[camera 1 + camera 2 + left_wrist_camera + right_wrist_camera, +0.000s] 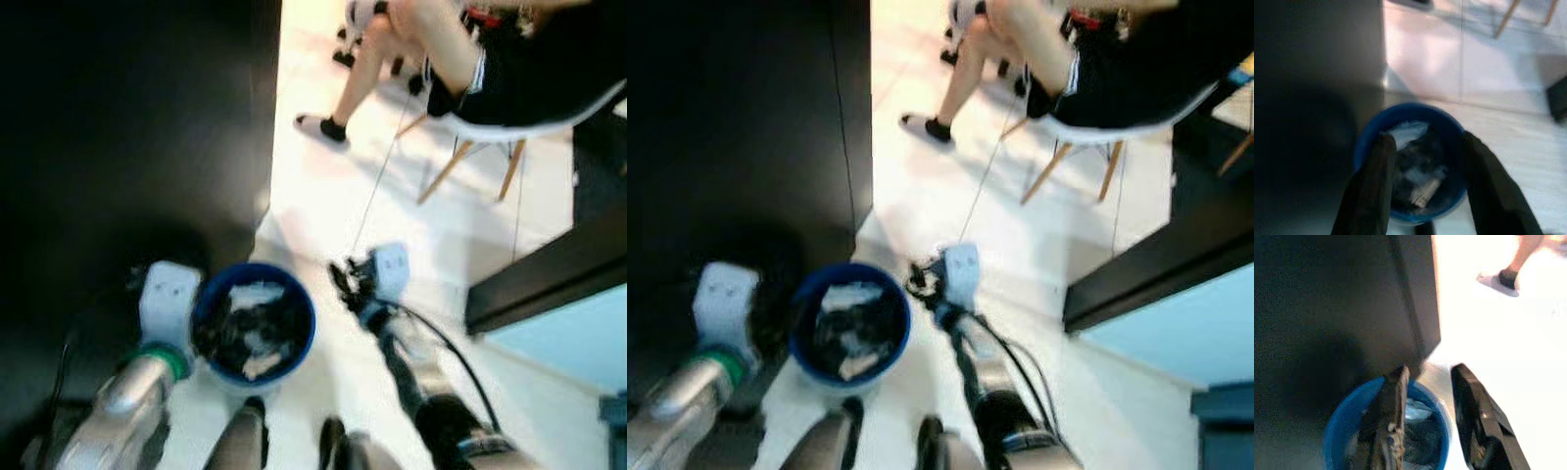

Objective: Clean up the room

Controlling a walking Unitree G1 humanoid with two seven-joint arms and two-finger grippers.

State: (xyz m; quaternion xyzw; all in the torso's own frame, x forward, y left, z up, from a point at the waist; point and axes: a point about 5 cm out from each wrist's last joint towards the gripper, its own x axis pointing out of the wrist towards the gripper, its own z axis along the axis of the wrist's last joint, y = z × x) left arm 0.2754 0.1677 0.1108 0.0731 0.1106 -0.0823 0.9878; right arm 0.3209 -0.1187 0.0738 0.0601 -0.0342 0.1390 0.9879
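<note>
Left eye view looks down on a blue bucket [254,318] standing on the pale tiled floor [323,206], right at the foot of a tall black cabinet [137,117] and close to that cabinet's corner. The bucket is packed with dark and whitish scraps [245,328], too blurred to name. The left tool [1425,188] hangs just over the bucket, its two black fingers [1374,191] spread so that the rim shows between them, and nothing is held between them. Its white wrist block and silver arm [127,392] sit at the bucket's cabinet side.

The right tool [1427,423] is beside the bucket on the open-floor side, and its fingers [1476,423] also stand apart with bare floor and the bucket's edge showing in the gap; one finger carries some pale smudge near its tip, though I cannot tell what it is. A black cable [446,348] runs back along the right arm.

Further out across the floor a person [431,49] sits on a white chair [509,132] with wooden legs, one foot in a dark sock and light slipper [321,127] planted on the tiles. A thin line [382,176] crosses the floor from the chair toward the right tool. A dark ledge [549,274] edges the floor beyond the right arm.
</note>
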